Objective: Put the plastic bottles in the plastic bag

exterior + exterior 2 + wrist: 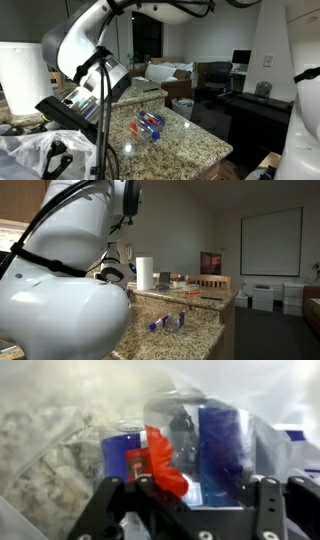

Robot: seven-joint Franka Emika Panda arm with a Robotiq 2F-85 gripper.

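In the wrist view my gripper (188, 498) is shut on a clear plastic bottle (215, 445) with a blue label and a red part, which spans the gap between the two fingers (266, 498). Another blue-labelled bottle (122, 448) lies just to its left. The crinkly translucent plastic bag (55, 430) surrounds both. In an exterior view the arm reaches down into the bag (25, 150) at the lower left, where the fingers are hidden. Two more bottles (149, 125) lie on the granite counter, also visible as bottles (170, 322) in an exterior view.
A white paper towel roll (144, 273) stands at the back of the granite counter (190, 140). The counter edge drops off near the loose bottles. The robot's white body (60, 290) blocks much of an exterior view. Desks and chairs stand beyond.
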